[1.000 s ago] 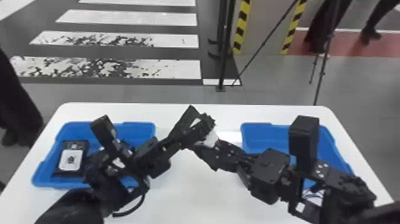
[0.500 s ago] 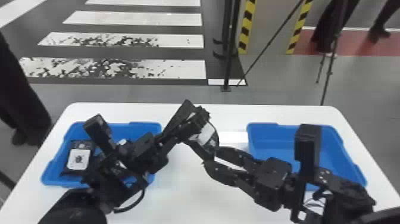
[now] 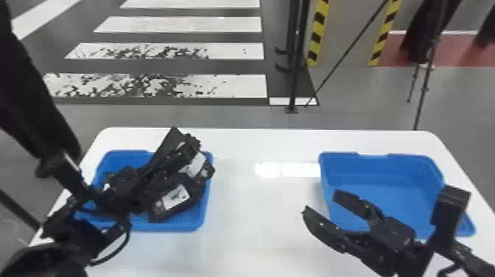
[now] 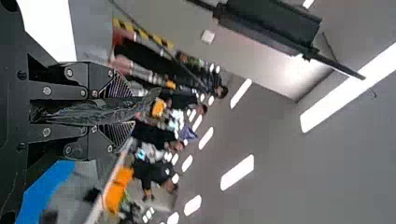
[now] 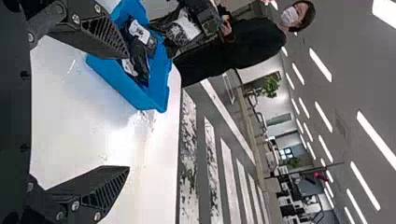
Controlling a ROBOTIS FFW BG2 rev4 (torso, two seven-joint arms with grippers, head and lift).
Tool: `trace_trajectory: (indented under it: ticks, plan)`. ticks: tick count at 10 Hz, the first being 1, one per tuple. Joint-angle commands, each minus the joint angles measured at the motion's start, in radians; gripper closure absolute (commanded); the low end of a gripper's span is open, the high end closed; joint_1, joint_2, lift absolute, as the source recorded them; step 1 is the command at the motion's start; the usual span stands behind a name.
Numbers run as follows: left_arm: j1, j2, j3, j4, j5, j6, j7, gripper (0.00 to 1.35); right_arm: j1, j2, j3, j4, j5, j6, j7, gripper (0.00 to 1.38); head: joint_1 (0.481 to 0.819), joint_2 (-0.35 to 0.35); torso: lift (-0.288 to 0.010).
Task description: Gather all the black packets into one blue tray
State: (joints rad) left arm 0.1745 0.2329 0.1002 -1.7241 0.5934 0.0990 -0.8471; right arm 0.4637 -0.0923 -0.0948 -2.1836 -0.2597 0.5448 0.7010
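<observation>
Over the left blue tray, my left gripper is shut on a black packet with a white label. The left wrist view shows this packet edge-on, pinched between both fingers of the left gripper. Beneath it, another labelled black packet lies at the tray's right side, with more packets partly hidden by the arm. My right gripper stands open beside the right blue tray's near-left part; in its wrist view nothing is between the fingers of the right gripper.
The right blue tray stands on the white table, partly behind the right arm. Dark stand poles rise from the floor beyond the table. A person in black stands past the left tray's outer side.
The grippers were together over the table's middle, at the packet. My left gripper has carried it leftward above the left tray, while the right one has ended up apart, to the right.
</observation>
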Motion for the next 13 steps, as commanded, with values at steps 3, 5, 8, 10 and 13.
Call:
trace_trajectory:
  ticks: [3, 5, 8, 10, 13]
  plan:
    - [-0.01, 0.008, 0.167, 0.0, -0.384, 0.026, 0.01, 1.17, 0.032, 0.005, -0.013, 0.032, -0.027, 0.002, 0.0, 0.15, 0.695, 0.134, -0.11]
    - [0.032, 0.0, 0.229, 0.002, -0.462, 0.046, 0.051, 0.59, 0.064, 0.019, -0.063, 0.035, -0.039, -0.079, -0.029, 0.15, 0.695, 0.189, -0.11]
    - [0.125, -0.015, 0.301, 0.0, -0.454, -0.109, 0.082, 0.16, 0.189, 0.072, -0.146, 0.055, -0.123, -0.322, -0.146, 0.15, 0.695, 0.195, -0.11]
    - [0.284, -0.056, 0.315, -0.098, -0.324, -0.232, 0.151, 0.23, 0.26, 0.093, -0.182, 0.055, -0.145, -0.471, -0.196, 0.15, 0.695, 0.165, -0.11]
    - [0.599, -0.155, 0.295, -0.356, -0.23, -0.298, 0.31, 0.25, 0.356, 0.093, -0.182, 0.094, -0.115, -0.736, -0.293, 0.15, 0.695, 0.097, -0.11]
